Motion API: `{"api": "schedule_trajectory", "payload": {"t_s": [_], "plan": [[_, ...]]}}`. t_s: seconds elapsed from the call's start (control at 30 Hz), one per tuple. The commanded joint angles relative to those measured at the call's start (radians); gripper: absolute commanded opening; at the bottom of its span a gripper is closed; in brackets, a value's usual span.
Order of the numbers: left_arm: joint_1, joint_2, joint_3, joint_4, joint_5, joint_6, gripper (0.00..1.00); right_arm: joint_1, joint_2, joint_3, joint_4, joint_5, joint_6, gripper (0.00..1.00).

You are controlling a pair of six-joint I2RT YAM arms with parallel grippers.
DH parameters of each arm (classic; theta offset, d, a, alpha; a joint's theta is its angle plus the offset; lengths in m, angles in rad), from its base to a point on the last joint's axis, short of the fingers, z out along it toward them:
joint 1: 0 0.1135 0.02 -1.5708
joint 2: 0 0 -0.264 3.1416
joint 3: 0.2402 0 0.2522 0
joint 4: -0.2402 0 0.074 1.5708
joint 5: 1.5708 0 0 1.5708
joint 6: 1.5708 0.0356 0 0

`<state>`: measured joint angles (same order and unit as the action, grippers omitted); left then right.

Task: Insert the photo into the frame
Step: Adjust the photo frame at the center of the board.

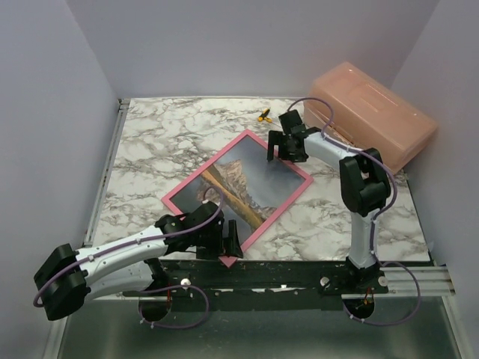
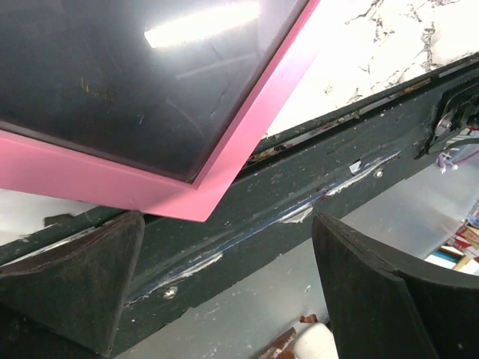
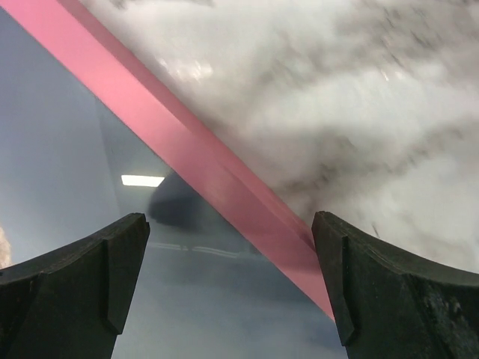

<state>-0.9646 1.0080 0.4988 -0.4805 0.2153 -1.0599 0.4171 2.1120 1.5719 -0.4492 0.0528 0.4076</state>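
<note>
Pink frame (image 1: 206,164) holds the photo (image 1: 254,187); both pairs of jaws stand open, empty. Lift clear without nudging the corner between your left jaws.

both the left arm (image 1: 112,258) and the right arm (image 1: 361,224) are built of pale grey-white tubular links joined by bulky, rounded black joint housings, and both stand bolted on one black base rail (image 1: 284,271). a thin purple cable (image 1: 314,100) runs along each arm away from the rail, arching free in loops. at the end far from the rail sit the black left gripper (image 1: 228,243) and right gripper (image 1: 283,149), whose fingers (image 2: 75,284) are matte black wedge-shaped blocks with faintly rough, scuffed faces
</note>
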Motion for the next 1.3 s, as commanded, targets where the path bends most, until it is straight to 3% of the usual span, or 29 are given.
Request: {"api": "schedule_trajectory", "payload": {"t_s": [0.0,0.33,0.5,0.63,0.87,1.27], "plan": [[-0.002,-0.121,0.047,-0.075,-0.095,0.057,0.97,0.012,-0.219,-0.162,-0.076,0.092,0.054,1.00],[0.009,-0.237,0.184,-0.269,-0.230,0.155,0.98,0.009,-0.605,-0.434,-0.090,-0.010,0.155,1.00],[0.049,-0.206,0.274,-0.291,-0.236,0.204,0.98,0.009,-0.771,-0.682,0.033,-0.326,0.239,1.00],[0.110,-0.181,0.311,-0.291,-0.203,0.239,0.98,0.009,-0.850,-0.843,0.125,-0.479,0.351,0.99],[0.213,-0.200,0.302,-0.276,-0.132,0.280,0.98,0.011,-0.903,-0.965,0.088,-0.377,0.466,0.91],[0.259,-0.230,0.269,-0.295,-0.137,0.298,0.98,0.087,-0.676,-0.826,0.003,-0.172,0.500,0.80]]}}
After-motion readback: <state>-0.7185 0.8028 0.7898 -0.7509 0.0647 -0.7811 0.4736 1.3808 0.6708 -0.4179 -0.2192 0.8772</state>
